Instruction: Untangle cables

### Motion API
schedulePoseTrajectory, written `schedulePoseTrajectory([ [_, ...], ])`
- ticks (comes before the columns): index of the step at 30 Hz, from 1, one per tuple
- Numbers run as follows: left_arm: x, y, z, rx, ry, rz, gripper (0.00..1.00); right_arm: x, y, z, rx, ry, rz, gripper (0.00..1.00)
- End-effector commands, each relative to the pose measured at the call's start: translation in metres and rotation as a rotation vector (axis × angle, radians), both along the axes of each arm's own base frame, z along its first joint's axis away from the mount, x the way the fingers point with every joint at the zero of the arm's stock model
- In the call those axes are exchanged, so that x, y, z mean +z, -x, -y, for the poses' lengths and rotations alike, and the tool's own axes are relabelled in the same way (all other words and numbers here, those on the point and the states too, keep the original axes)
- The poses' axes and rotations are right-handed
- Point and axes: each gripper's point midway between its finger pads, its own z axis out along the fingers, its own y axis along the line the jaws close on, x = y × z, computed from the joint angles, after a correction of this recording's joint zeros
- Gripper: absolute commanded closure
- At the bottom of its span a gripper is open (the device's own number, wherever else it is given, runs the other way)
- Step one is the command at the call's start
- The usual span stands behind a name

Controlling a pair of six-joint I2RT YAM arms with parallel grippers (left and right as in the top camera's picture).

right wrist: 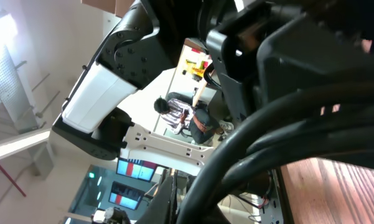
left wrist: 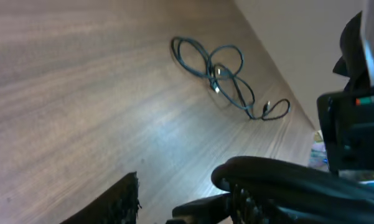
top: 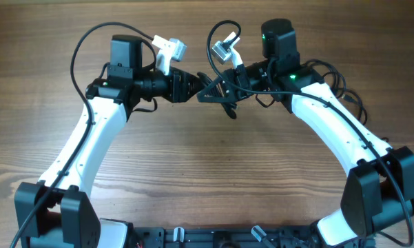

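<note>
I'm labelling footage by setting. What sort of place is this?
Probably a robotics lab or workshop: the left arm and right arm at a wood-grain table, loose cables on it, a person and lit screens in the background.

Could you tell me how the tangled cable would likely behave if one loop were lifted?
Probably floppy: the cable lies in thin, loose loops flat on the table. The loops cross near the middle, so lifting one would likely drag the rest along. It looks light, likelier to slide than roll.
</note>
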Motion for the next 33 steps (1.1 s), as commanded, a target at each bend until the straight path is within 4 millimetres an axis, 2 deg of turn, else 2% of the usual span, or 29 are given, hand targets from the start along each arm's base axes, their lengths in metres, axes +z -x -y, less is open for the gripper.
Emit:
schedulePoseTrajectory([
  [1, -0.013, -0.024, -0.016, 0.122, -0.085, 0.031, 0.56, 0.018, 0.012, 0.002, 0.065, -0.045, 0.021, 0.91],
  [3, -0.019, -0.038, -0.029, 0.252, -0.123, -0.004, 0.56, 0.018, 0.012, 0.002, 0.065, -0.045, 0.022, 0.91],
  [6, -0.025, -0.042, -0.038, 0.339, -0.137, -0.06, 0.55, 0.018, 0.012, 0.002, 0.065, -0.045, 0.022, 0.9],
  [9, -0.025, -0.028, -0.022, 0.257, -0.104, -0.092, 0.56, 0.018, 0.012, 0.002, 0.065, -0.045, 0.021, 0.9],
  [15, -0.042, -0.004, 0.007, 0.123, -0.155, -0.104, 0.56, 0.018, 0.012, 0.002, 0.065, -0.045, 0.023, 0.9],
  [21, -0.024, 0.021, 0.029, -0.03, -0.002, -0.165, 0.54, 0.018, 0.012, 0.002, 0.065, -0.045, 0.023, 0.89],
  [25, -0.012, 0.025, 0.029, -0.074, 0.075, -0.177, 0.59, 0.018, 0.012, 0.002, 0.065, -0.045, 0.022, 0.89],
  [33, 0.0, 0.026, 0.023, -0.106, 0.149, -0.178, 0.56, 0.018, 0.012, 0.002, 0.064, -0.045, 0.021, 0.88],
])
